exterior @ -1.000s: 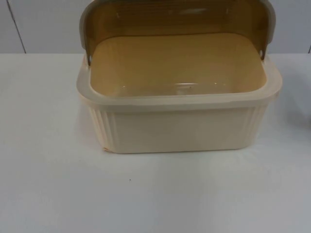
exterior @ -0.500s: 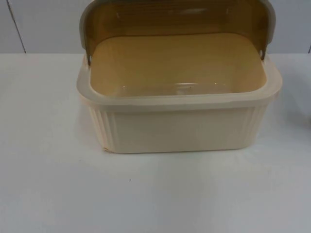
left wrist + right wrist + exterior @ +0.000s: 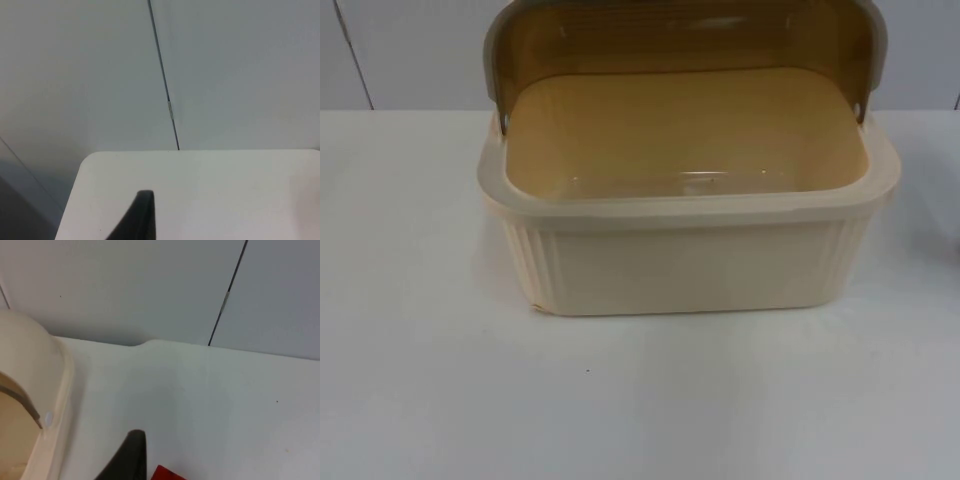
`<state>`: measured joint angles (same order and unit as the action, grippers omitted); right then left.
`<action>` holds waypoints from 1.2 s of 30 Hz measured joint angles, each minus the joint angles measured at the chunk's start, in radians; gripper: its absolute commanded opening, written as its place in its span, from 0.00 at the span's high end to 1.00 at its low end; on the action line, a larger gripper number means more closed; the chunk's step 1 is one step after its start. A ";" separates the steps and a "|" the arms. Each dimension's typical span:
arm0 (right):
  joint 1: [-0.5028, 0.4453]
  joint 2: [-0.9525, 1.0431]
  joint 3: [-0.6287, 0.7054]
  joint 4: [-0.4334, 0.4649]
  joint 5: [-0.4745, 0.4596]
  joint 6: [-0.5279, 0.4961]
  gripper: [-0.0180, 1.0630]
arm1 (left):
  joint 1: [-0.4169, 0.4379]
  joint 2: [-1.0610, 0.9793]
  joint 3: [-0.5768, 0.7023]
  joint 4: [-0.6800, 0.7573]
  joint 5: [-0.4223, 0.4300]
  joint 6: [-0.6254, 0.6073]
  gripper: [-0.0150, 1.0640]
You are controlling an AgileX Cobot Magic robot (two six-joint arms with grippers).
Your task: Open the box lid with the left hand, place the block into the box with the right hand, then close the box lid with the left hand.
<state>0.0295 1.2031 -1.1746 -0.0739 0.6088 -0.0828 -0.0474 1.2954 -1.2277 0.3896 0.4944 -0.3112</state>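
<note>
- Box (image 3: 690, 262), cream with ribbed walls, stands on the white table (image 3: 620, 400) against the grey partition wall (image 3: 410, 50); nothing can be seen on its floor.
- Lid (image 3: 685, 35), smoky brown and translucent, is swung up and back over the box's far rim, so the opening step looks done and the placing step is in hand.
- Right gripper (image 3: 131, 460) hangs over the table just beside the box's right end wall, with one black fingertip in the right wrist view; whether its fingers are wide or narrow cannot be told.
- Left gripper (image 3: 140, 217) waits well away from the box on its left side, over the table's rounded far corner by the partition wall; its finger spread cannot be told either.
- Block (image 3: 167, 474), a red corner of it, lies on the table just beside the right gripper's fingertip, outside the box on its right side.
- To do this step well, my judgement is that the right gripper should settle square over the block and close on its flat sides. It should then lift high enough to clear the box's broad rim before moving in. The release should come low over the box floor, away from the raised lid, so the block does not bounce or knock the lid forward.
</note>
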 measured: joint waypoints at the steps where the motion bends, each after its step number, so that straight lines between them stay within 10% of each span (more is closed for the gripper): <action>1: 0.000 0.000 0.000 0.000 0.004 -0.002 0.06 | 0.000 0.000 0.000 0.000 0.000 0.000 0.02; 21: 0.000 0.056 0.000 0.042 0.078 0.020 0.06 | 0.000 0.000 0.000 0.000 0.000 0.000 0.02; 36: 0.000 0.365 0.003 0.060 0.031 0.240 0.06 | 0.000 0.000 0.000 -0.002 0.000 0.000 0.02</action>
<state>0.0295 1.5684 -1.1720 -0.0138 0.6397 0.1570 -0.0474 1.2954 -1.2277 0.3876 0.4944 -0.3112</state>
